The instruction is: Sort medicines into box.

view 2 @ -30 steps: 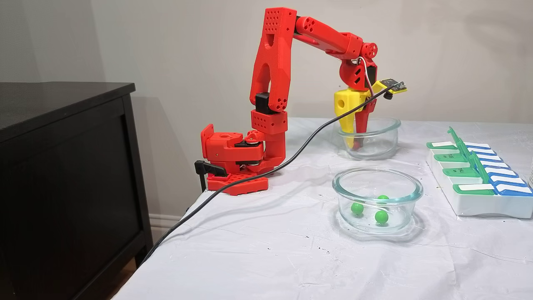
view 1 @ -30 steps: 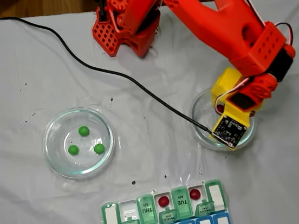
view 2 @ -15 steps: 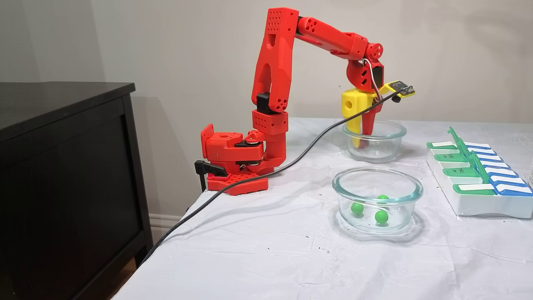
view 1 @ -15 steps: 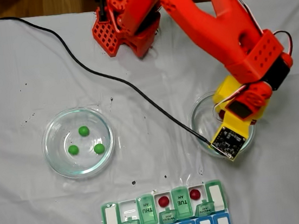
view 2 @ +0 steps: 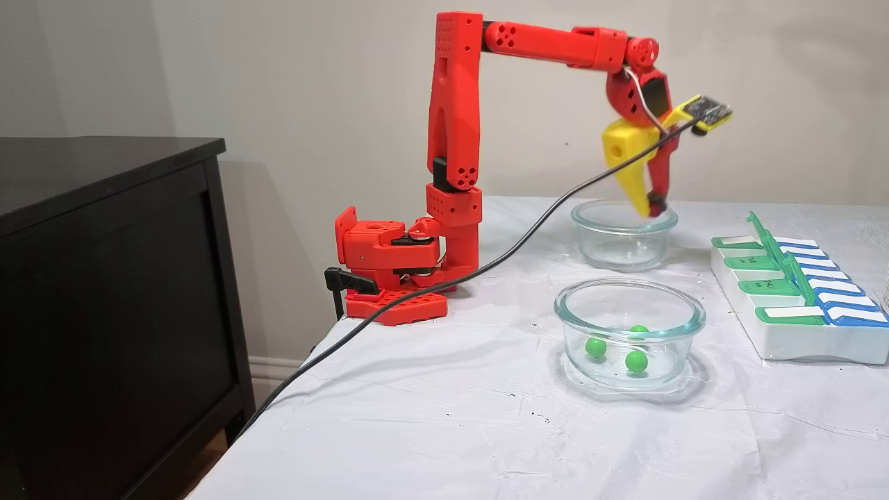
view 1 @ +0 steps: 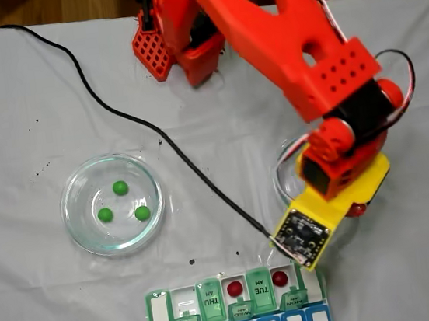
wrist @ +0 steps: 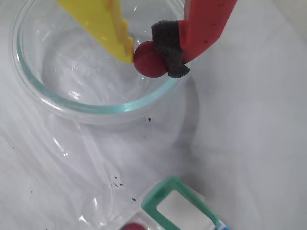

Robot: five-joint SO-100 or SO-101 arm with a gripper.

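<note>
My gripper [wrist: 149,61] is shut on a glossy red medicine [wrist: 146,60], pinched between the yellow finger [wrist: 112,26] and the red finger's black pad. In the side fixed view the gripper [view 2: 651,207] hangs just over the far glass dish's rim [view 2: 624,222], on the side facing the box [view 2: 799,340]. Three green medicines [view 1: 120,188] lie in the other glass dish [view 1: 69,186]. The box [view 1: 210,306] stands at the table's front edge with lids raised; two red medicines [view 1: 234,288] [view 1: 280,278] sit in separate open cells. Its green corner [wrist: 163,189] shows in the wrist view.
A black cable [view 1: 113,102] runs across the white cloth from the back left up to the wrist camera board [view 1: 302,236]. The arm's red base [view 2: 389,264] stands at the table's back edge. A dark cabinet [view 2: 104,292] stands beside the table. Small black specks dot the cloth.
The gripper has risen out of the far glass dish with the red medicine in it and swung toward the box. The dishes, green medicines and box have not moved.
</note>
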